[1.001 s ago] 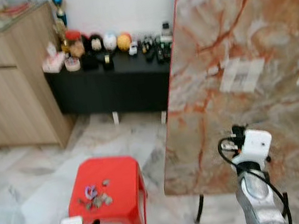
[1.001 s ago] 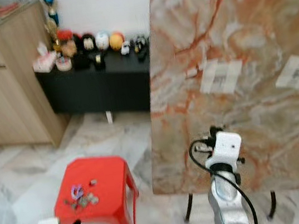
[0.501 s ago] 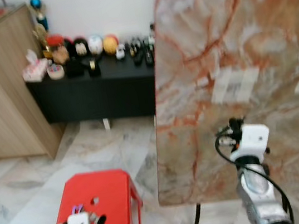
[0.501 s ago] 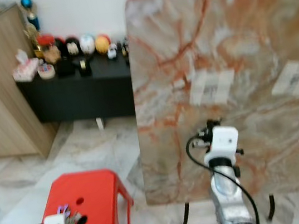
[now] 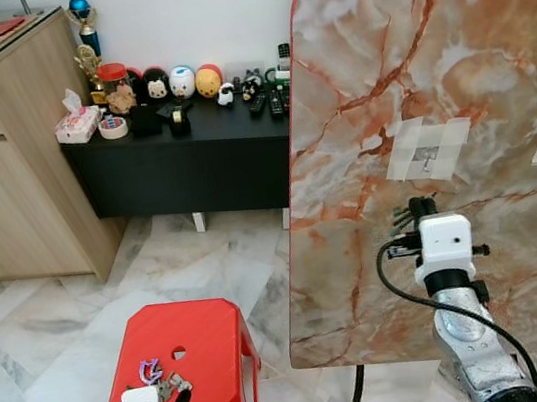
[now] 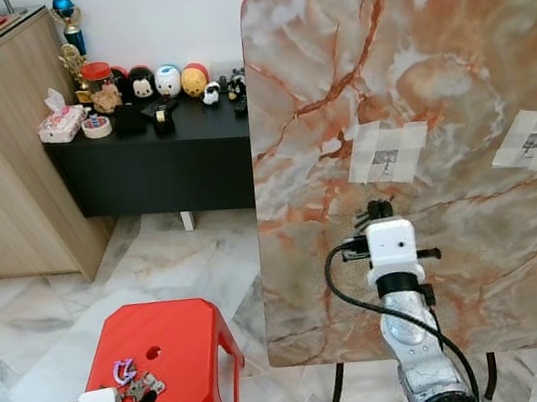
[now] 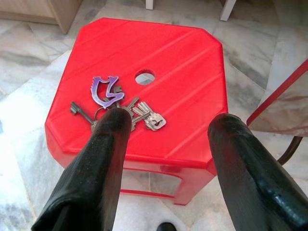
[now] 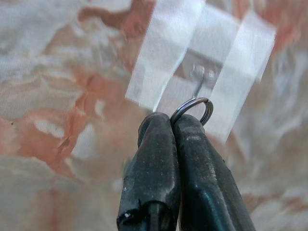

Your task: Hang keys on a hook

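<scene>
Standing on edge straight ahead of the right gripper [image 8: 174, 126], a marble-patterned tabletop [image 5: 452, 72] carries a taped-on hook [image 8: 199, 79], and the gripper's two black fingers are pressed together on a small metal key ring [image 8: 195, 108] held just under that hook, close to the tape. Below the left gripper [image 7: 166, 139] sits a red stool [image 7: 187, 72] on the pale marble floor [image 5: 45, 325] — its fingers spread wide apart, holding nothing. A bunch of keys [image 7: 115, 108] with a purple tag lies on the stool's seat beside the centre hole, just past the tip of one finger.
</scene>
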Controlling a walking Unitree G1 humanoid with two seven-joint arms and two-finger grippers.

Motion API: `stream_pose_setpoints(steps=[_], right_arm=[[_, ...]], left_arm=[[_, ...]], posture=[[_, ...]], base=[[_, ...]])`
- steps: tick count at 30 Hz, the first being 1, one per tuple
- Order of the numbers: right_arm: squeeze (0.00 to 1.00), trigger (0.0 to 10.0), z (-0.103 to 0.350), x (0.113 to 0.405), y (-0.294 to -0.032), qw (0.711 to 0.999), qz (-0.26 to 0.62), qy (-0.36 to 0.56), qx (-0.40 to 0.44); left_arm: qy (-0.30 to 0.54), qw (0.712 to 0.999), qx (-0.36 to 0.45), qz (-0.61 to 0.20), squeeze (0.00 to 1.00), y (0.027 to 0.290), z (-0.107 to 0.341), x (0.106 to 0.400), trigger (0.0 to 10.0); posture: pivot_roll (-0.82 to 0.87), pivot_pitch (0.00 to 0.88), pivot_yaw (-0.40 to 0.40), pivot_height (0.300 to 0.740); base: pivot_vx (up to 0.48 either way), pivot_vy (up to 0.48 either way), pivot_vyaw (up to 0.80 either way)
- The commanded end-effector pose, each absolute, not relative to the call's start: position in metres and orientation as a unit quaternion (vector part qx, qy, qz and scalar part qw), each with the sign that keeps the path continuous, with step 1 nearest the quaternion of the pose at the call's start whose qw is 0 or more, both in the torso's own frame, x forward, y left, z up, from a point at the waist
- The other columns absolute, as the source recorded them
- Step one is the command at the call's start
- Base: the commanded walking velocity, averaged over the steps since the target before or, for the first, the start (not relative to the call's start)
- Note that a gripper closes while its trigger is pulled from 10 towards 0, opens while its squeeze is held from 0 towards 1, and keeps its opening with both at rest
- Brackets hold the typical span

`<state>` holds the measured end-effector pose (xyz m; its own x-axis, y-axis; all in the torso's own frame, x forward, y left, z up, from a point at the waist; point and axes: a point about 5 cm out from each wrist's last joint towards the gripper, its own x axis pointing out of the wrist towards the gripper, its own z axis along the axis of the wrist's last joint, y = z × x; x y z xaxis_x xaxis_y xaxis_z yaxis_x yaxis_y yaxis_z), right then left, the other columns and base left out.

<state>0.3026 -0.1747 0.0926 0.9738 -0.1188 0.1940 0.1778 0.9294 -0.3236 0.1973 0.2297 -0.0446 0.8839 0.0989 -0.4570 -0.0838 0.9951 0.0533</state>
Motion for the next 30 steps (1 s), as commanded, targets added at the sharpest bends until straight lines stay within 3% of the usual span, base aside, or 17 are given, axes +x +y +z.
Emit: stream_pose_setpoints(steps=[1, 30], right_arm=[[0.0, 10.0, 0.106, 0.307, -0.175, 0.971, -0.085, -0.113, -0.19], [0.0, 10.0, 0.105, 0.328, -0.196, 0.955, -0.134, -0.043, -0.259]], left_arm=[[0.24, 0.97, 0.016, 0.04, 0.0, 0.225, -0.046, 0.198, 10.0], [0.236, 0.971, 0.009, 0.042, 0.0, 0.224, -0.045, 0.201, 10.0]], posture=[[0.02, 0.0, -0.098, 0.74], [0.02, 0.007, -0.097, 0.74]], base=[[0.0, 0.0, 0.0], [0.0, 0.0, 0.0]])
